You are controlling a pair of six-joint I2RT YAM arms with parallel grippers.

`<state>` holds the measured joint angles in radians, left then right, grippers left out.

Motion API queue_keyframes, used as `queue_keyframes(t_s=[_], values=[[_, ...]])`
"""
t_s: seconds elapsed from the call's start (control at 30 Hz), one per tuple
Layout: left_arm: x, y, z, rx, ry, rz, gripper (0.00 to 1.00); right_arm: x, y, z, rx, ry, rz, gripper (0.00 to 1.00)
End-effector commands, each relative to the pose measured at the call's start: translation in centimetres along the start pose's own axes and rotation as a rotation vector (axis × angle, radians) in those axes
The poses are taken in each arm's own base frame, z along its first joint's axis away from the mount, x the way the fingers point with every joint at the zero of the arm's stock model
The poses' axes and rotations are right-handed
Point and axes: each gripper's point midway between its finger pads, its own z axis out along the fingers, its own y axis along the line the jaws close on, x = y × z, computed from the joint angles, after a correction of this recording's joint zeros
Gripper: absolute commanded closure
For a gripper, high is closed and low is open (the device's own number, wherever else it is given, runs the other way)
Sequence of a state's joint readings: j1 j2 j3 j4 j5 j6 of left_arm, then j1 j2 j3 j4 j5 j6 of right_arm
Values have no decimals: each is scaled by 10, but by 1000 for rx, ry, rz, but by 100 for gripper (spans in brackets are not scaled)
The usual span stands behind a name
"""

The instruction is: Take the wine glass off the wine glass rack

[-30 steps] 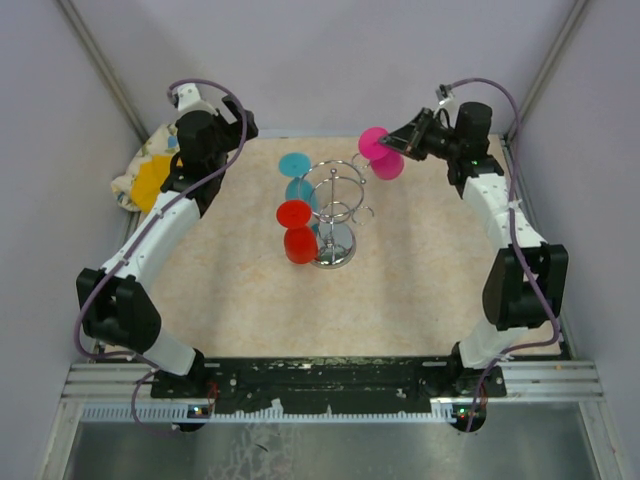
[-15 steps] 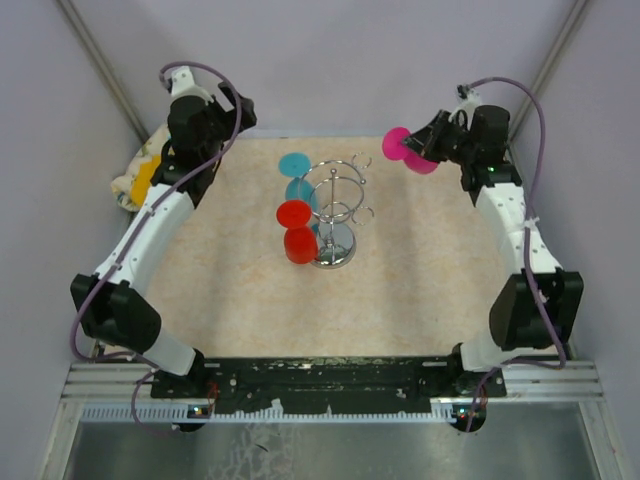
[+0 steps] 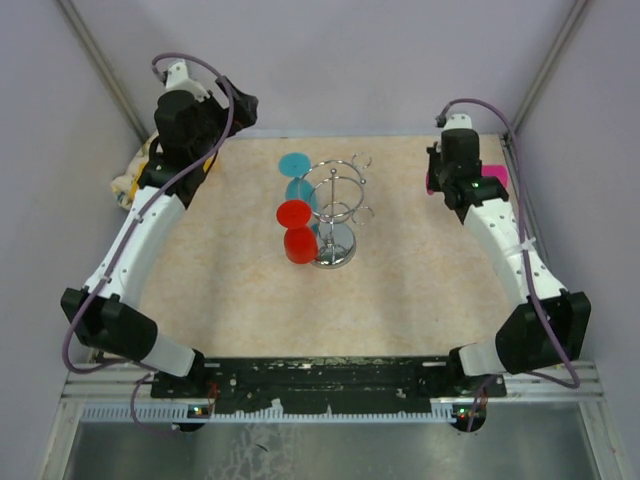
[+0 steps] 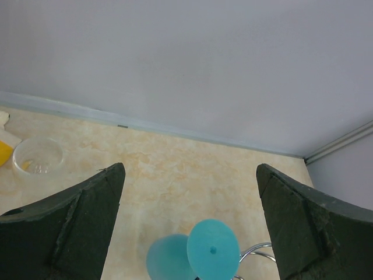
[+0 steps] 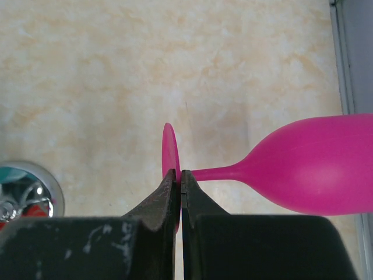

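In the right wrist view, the right gripper (image 5: pixel 178 175) is clamped tight on the edge of the foot of the pink wine glass (image 5: pixel 309 166). The glass lies sideways. Its stem runs right from the fingertips and its bowl reaches the frame's right edge, above the table (image 5: pixel 87 70). Only the round base of the wine glass rack (image 5: pixel 26 189) shows, at lower left, apart from the glass.

In the left wrist view, the left gripper (image 4: pixel 189 169) is spread wide and holds nothing. A blue glass (image 4: pixel 213 252) sits below, between its fingers, and a clear bowl (image 4: pixel 38 156) is off to the left.

From above, the rack stands mid-table, with a red glass (image 3: pixel 296 232) and the blue one at its left side. The pink glass is near the table's right edge under the right wrist, well apart from the rack.
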<state>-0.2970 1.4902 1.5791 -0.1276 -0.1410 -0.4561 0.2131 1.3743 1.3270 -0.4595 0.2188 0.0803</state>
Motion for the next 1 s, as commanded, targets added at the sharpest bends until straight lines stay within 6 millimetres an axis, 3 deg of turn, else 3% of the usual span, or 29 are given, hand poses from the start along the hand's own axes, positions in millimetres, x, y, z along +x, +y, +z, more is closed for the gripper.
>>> queue_keyframes(t_s=[0.0,0.07,0.13,0.3,0.43,0.53,0.63,0.73,0.8,0.97], values=[[-4,-19,-4,65,55,14,0,-3,-12,-7,54,-14,-44,100],[-2,-26,-3,88,103,14,0,-12,0,-20,-7,-59,-55,100],[-2,-27,-4,63,154,7,0,-24,25,-43,-126,-128,-96,100],[-19,-52,-11,120,254,-11,0,-46,94,-133,-379,-339,-297,100],[1,-90,-23,327,432,-104,0,-47,147,-199,-614,-405,-391,100],[26,-104,-35,433,548,-178,0,-41,176,-231,-727,-449,-469,100],[37,-118,-53,507,609,-234,0,-37,197,-246,-787,-469,-532,100],[61,-133,-74,578,692,-276,0,-33,215,-243,-815,-453,-589,100],[66,-142,-87,632,722,-332,0,-31,232,-245,-858,-448,-609,100],[53,-155,-112,689,731,-351,0,-31,261,-252,-895,-462,-659,100]])
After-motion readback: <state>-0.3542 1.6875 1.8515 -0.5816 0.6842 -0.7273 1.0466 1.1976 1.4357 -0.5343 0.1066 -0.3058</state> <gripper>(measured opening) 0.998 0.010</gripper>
